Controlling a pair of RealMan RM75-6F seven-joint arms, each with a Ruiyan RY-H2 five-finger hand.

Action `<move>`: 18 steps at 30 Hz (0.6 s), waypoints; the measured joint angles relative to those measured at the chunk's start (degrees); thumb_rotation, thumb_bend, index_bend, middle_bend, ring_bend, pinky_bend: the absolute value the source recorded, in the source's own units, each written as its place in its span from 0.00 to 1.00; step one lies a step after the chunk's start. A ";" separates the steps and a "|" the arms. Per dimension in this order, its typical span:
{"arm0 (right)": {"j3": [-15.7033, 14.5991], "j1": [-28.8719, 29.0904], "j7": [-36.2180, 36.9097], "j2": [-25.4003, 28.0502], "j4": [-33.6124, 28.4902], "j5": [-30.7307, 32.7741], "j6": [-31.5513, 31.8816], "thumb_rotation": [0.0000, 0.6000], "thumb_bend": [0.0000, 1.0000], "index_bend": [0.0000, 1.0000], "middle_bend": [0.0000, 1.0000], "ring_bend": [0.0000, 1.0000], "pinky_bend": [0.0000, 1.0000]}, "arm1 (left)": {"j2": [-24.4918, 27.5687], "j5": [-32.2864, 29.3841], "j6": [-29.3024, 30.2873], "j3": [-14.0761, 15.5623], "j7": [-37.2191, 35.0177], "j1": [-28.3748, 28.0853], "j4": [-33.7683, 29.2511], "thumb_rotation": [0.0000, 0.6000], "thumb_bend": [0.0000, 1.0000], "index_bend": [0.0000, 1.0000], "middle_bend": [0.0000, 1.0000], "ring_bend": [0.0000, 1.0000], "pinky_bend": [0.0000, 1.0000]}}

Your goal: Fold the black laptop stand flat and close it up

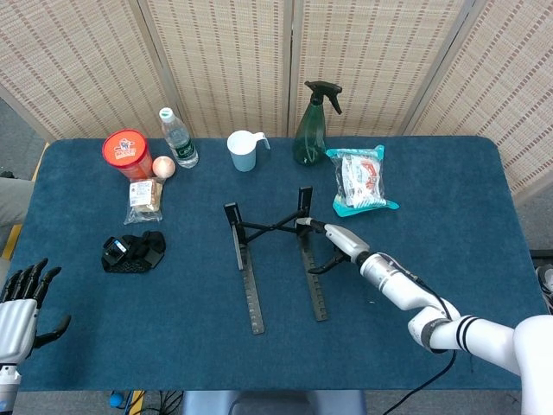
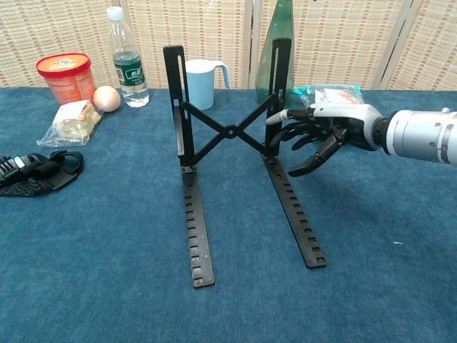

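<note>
The black laptop stand is unfolded in the middle of the table. Its two notched rails lie flat and its two uprights stand linked by an X brace. My right hand reaches in from the right with fingers spread, holding nothing. Its outstretched fingertip touches the stand's right upright while the other fingers curl loosely beside it. My left hand hangs with fingers apart at the table's near left corner, far from the stand, and only the head view shows it.
Along the far edge stand a red canister, a water bottle, a cup and a green spray bottle. A snack bag lies right of the stand. A wrapped snack and a black strap bundle lie left.
</note>
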 measured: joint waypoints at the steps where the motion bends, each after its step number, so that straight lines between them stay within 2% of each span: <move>1: 0.07 0.00 -0.11 0.00 0.01 0.14 -0.04 1.00 0.01 0.09 0.28 0.11 0.17 | 0.00 0.02 0.03 0.02 -0.04 0.03 0.02 1.00 0.23 0.12 0.02 0.01 0.01; 13: 0.42 -0.51 -0.79 0.39 -0.34 1.11 -0.48 1.00 0.01 0.09 0.28 0.11 0.17 | -0.13 0.32 0.02 -0.05 -0.41 -0.07 0.34 1.00 0.23 0.12 0.02 0.01 0.01; 18: -0.06 -0.86 0.11 2.44 -3.86 -0.76 0.53 1.00 0.01 0.09 0.28 0.11 0.17 | 0.19 0.24 0.36 -0.10 -0.39 0.14 0.18 1.00 0.23 0.12 0.02 0.01 0.01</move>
